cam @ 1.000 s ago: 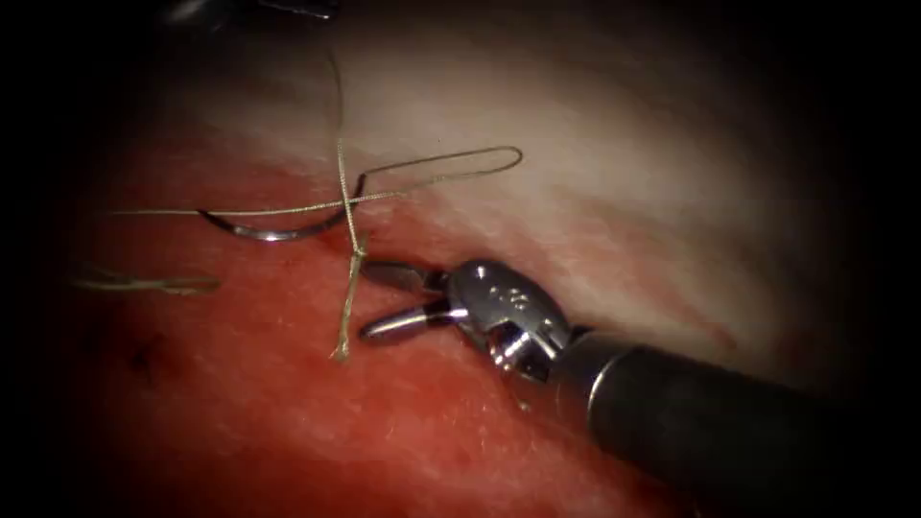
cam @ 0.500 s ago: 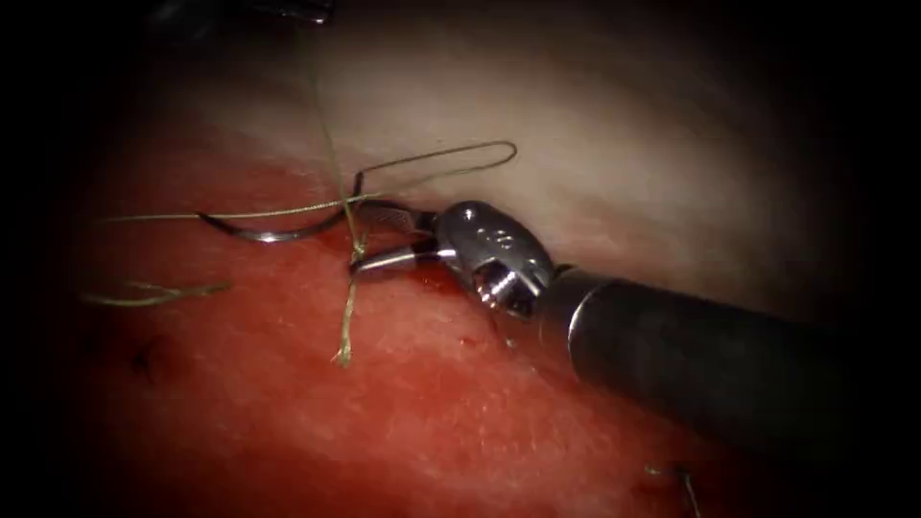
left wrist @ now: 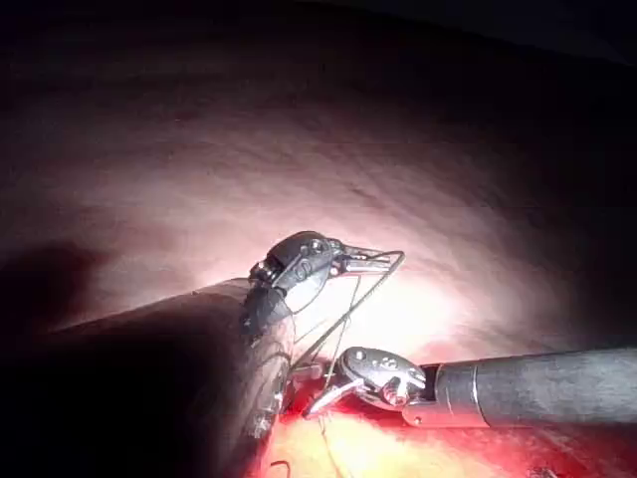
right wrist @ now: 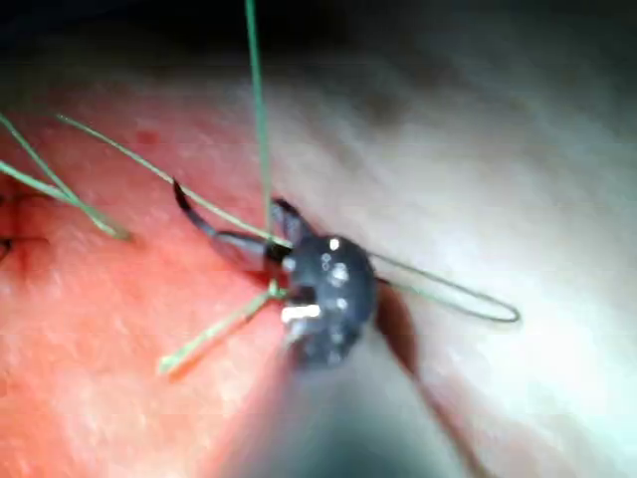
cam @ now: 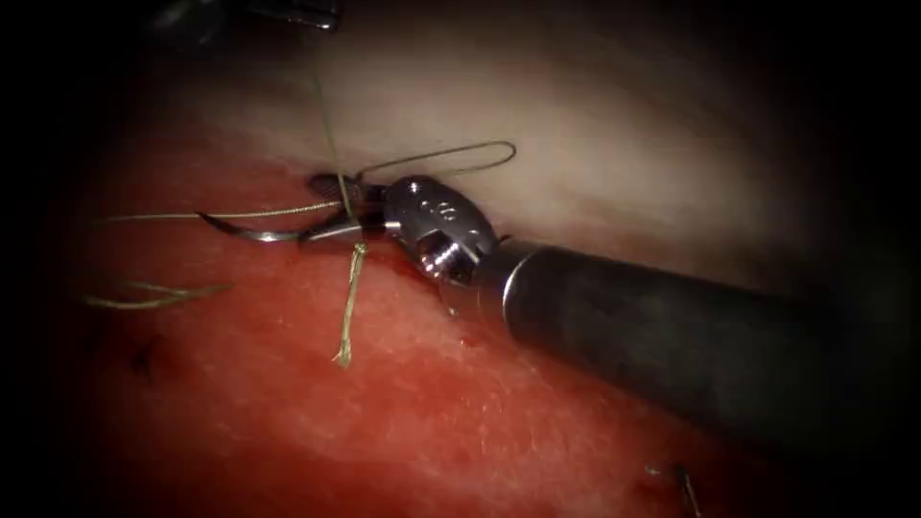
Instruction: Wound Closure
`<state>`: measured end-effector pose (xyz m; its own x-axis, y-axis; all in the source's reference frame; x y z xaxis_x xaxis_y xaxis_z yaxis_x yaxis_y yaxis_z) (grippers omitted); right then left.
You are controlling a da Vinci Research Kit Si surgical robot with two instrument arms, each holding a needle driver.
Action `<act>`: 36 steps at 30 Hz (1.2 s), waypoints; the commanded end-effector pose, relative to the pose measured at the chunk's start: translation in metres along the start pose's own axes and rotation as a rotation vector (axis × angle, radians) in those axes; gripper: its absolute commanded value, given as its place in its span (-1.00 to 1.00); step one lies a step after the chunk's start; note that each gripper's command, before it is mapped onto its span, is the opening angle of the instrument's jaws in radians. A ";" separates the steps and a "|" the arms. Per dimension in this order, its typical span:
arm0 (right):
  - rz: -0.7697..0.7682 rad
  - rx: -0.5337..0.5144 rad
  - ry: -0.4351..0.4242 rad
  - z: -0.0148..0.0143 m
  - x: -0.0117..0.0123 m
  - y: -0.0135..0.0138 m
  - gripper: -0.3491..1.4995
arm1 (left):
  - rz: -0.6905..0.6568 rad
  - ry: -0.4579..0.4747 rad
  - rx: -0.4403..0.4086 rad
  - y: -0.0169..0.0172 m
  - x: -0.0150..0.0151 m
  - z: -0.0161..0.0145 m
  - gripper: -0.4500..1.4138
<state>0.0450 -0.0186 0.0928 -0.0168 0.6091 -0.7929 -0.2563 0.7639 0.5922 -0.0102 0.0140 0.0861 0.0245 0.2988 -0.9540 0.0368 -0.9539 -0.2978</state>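
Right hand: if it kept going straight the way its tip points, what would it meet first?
The upright thread between the open jaws of the right hand, probably; just beyond lies the needle on the tissue. Depth is unclear.

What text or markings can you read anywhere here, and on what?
No readable text.
Stamped marks on the right tool's wrist: too small to read.
Holds: left pincer shut on the thread; right pincer open astride that thread, holding nothing; needle appears to lie on the tissue, not in it.
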 end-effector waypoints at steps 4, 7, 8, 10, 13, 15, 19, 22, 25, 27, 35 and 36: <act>-0.005 0.009 0.004 0.0016 -0.0007 -0.0002 0.78 | 0.002 0.000 0.000 -0.0007 -0.0006 0.0007 -1.00; -0.007 0.014 0.005 0.0017 -0.0008 -0.0004 0.78 | 0.002 0.000 0.001 -0.0008 -0.0006 0.0009 -1.00; -0.007 0.015 0.005 0.0017 -0.0009 -0.0005 0.78 | 0.002 0.000 0.001 -0.0009 -0.0007 0.0009 -1.00; -0.007 0.015 0.005 0.0017 -0.0009 -0.0005 0.76 | 0.003 0.000 0.002 -0.0010 -0.0007 0.0010 -1.00; -0.007 0.015 0.005 0.0018 -0.0009 -0.0005 0.76 | 0.004 -0.002 0.002 -0.0010 -0.0009 0.0013 -1.00; -0.007 0.014 0.005 0.0019 -0.0009 -0.0005 0.74 | 0.004 -0.002 0.002 -0.0010 -0.0009 0.0014 -1.00; -0.007 0.020 0.006 0.0019 -0.0009 -0.0005 0.69 | 0.005 -0.001 0.001 -0.0010 -0.0009 0.0014 -1.00; -0.008 0.023 0.007 0.0021 -0.0010 -0.0006 0.62 | 0.005 -0.001 0.001 -0.0010 -0.0009 0.0014 -1.00; -0.009 0.028 0.008 0.0023 -0.0010 -0.0008 0.53 | 0.005 -0.003 -0.001 -0.0008 -0.0009 0.0014 -1.00; -0.009 0.032 0.009 0.0024 -0.0010 -0.0008 0.42 | 0.006 -0.003 -0.002 -0.0008 -0.0009 0.0015 -1.00; -0.014 0.105 -0.031 0.0024 -0.0015 -0.0016 -1.00 | 0.006 -0.001 -0.004 -0.0005 -0.0007 0.0015 -1.00; -0.014 0.116 -0.032 0.0023 -0.0014 -0.0015 -1.00 | 0.006 -0.001 -0.004 -0.0005 -0.0007 0.0015 -1.00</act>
<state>0.0469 -0.0204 0.0929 0.0178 0.6033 -0.7973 -0.1440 0.7907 0.5951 -0.0113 0.0138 0.0863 0.0220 0.2950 -0.9552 0.0401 -0.9550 -0.2940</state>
